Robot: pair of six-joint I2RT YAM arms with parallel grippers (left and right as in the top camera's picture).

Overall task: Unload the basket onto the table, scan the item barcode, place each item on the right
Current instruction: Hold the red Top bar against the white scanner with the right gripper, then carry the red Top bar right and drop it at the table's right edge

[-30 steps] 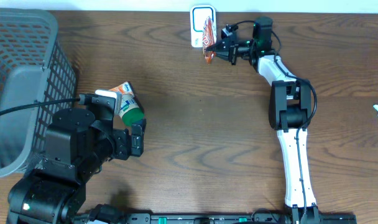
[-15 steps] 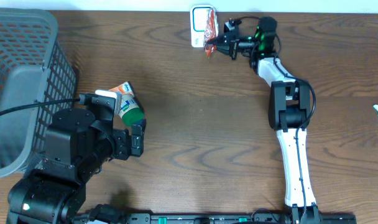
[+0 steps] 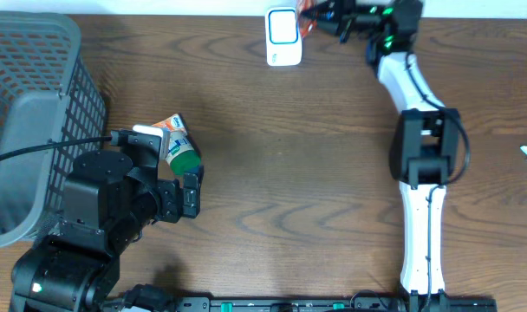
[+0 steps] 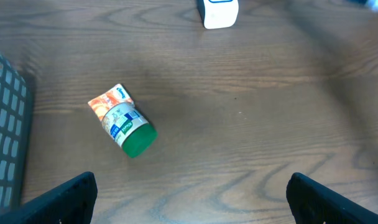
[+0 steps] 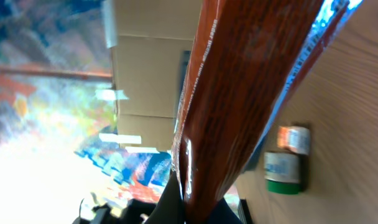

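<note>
Two arms, red packet pinched by scanner

Overhead: right gripper (image 3: 321, 12) at the top edge, pressed together on red packet (image 3: 306, 24), just right of white scanner (image 3: 283, 36). Green-capped bottle (image 3: 180, 149) lies at left, near grey basket (image 3: 38, 95).

Left wrist: left gripper (image 4: 192, 202) spread wide over wood table (image 4: 251, 124); bottle on its side left of centre, scanner at top.

Right wrist: packet fills centre, clamped at bottom; bottle lower right.

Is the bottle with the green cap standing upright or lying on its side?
Lying on its side. In the left wrist view the bottle lies lengthwise on the table, with its green cap pointing sideways, not up.
</note>
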